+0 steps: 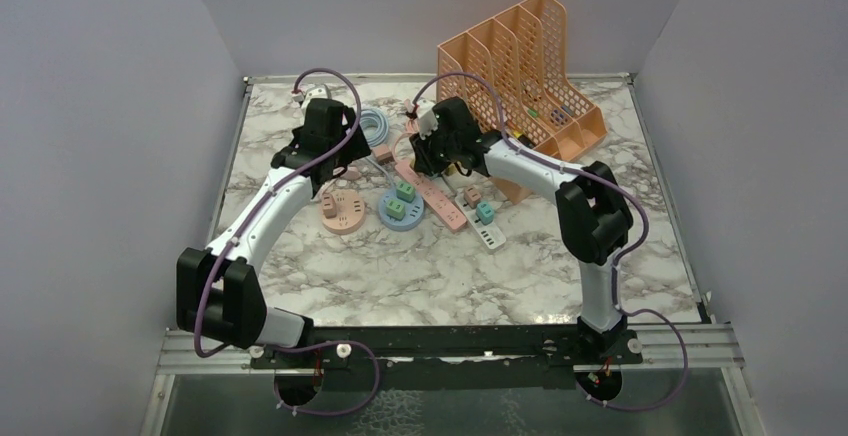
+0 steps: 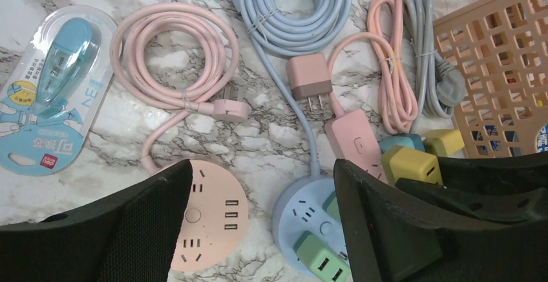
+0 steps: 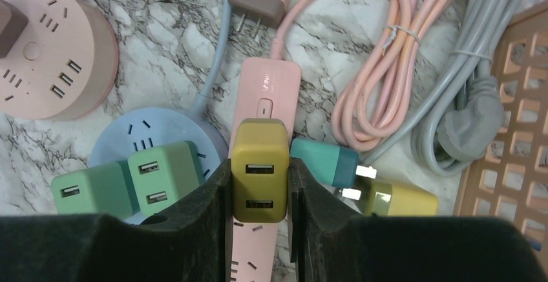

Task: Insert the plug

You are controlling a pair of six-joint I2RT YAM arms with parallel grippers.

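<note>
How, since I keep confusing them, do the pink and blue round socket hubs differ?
The blue hub carries two green adapters; the pink hub shows one brownish adapter. The pink hub's cord is pink, the blue hub's cord blue. Both are round and lie flat.

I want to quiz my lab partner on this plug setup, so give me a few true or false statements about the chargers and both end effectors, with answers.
1. The right end effector is shut on a mustard-yellow USB charger cube. True.
2. The left end effector grips a green charger. False: it is open and holds nothing.
3. Two green USB charger cubes sit on the round pale-blue power hub. True.
4. The teal charger cube is plugged into the long pink power strip. False: it lies on its side beside the strip, prongs bare.
</note>
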